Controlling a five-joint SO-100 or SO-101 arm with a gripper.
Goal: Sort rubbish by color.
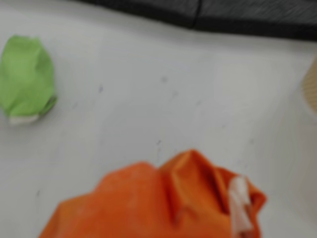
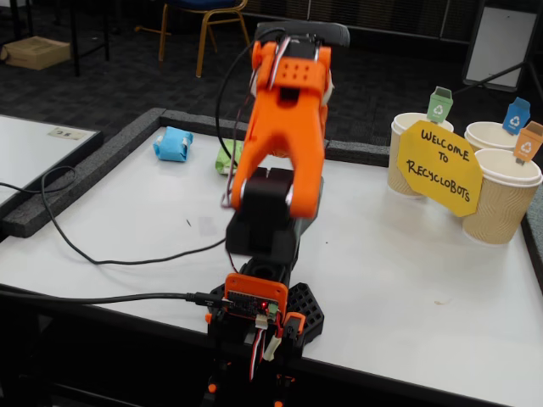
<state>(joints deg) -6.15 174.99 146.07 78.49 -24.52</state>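
Note:
The orange paper wad (image 1: 198, 183) fills the bottom of the wrist view, blurred and very close to the lens, above the white table (image 1: 173, 99). My gripper (image 1: 168, 218) appears shut on it, though its orange fingers blend into the wad. The light green wad (image 1: 26, 77) lies on the table at the far left. In the fixed view it (image 2: 226, 158) peeks out behind the orange arm (image 2: 284, 127), which hides the gripper. The light blue wad (image 2: 173, 143) lies left of it near the table's back edge.
Three paper cups (image 2: 501, 199) with green, blue and orange tags stand at the back right behind a yellow sign (image 2: 441, 165). One cup's edge (image 1: 311, 89) shows in the wrist view. A black foam border (image 1: 247, 20) rims the table. A black cable (image 2: 102, 254) crosses the left side.

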